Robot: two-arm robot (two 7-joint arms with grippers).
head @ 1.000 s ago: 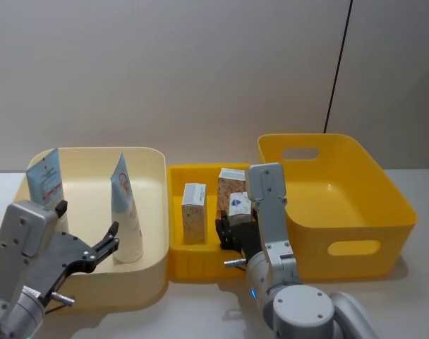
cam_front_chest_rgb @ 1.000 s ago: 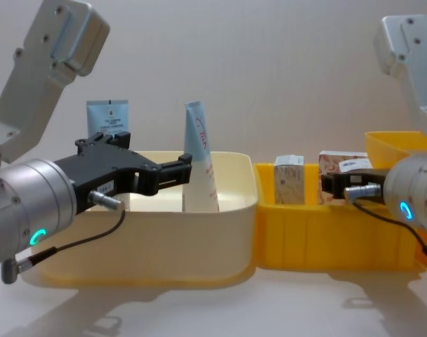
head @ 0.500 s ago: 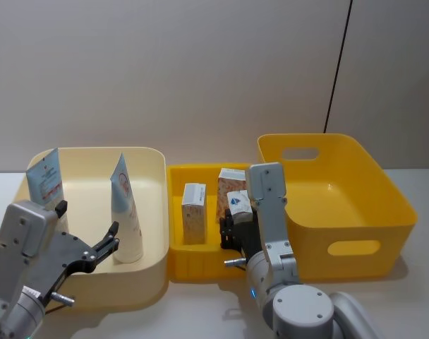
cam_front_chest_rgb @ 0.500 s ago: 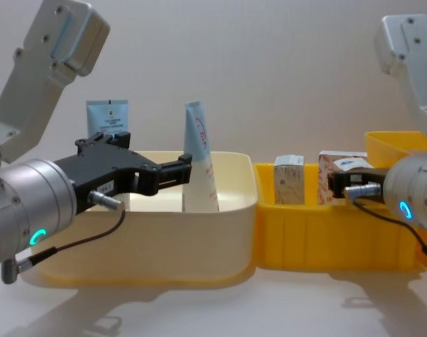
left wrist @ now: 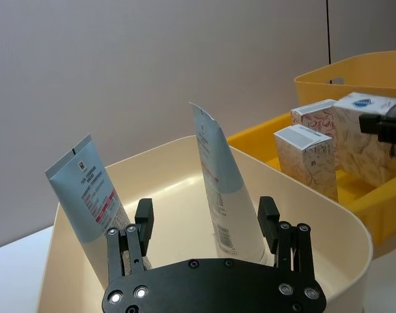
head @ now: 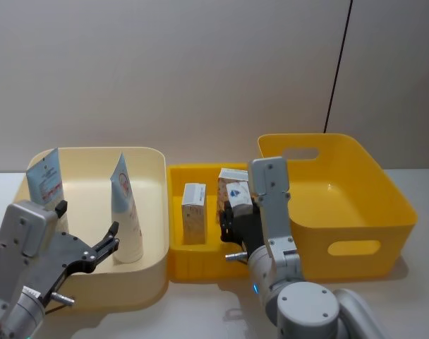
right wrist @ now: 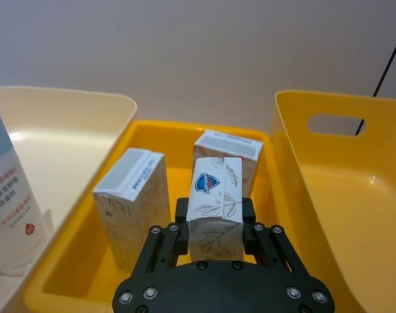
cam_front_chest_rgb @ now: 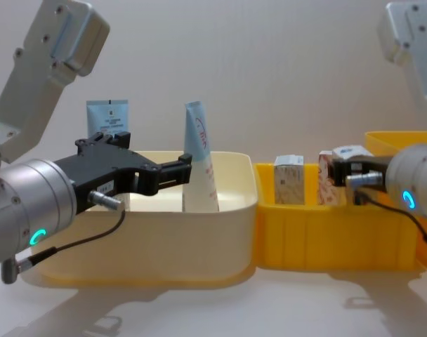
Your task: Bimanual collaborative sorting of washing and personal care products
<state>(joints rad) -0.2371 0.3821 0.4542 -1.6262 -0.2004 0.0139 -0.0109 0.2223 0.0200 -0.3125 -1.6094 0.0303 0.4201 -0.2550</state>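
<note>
Two pale-blue tubes (head: 128,215) (head: 45,176) stand upright in the cream tub (head: 152,161). My left gripper (head: 88,217) hangs open over the tub's front; the nearer tube (left wrist: 214,176) shows between its fingers (left wrist: 268,210), a little beyond them. In the small yellow bin (head: 200,265) stand two patterned cartons (head: 194,212) (head: 231,174). My right gripper (head: 236,210) is shut on a white carton with a blue emblem (right wrist: 215,189), held above that bin's right side; in the chest view this carton (cam_front_chest_rgb: 350,153) sits higher than the bin's rim.
A large yellow bin (head: 384,205) with handle slots stands right of the small one, touching it. The three containers form a row on the white table (head: 412,282). A grey wall and a black cable (head: 338,70) are behind.
My right gripper has lifted the white-and-blue carton upward and slightly back from low in the small yellow bin. The left arm and the tubes have not moved.
</note>
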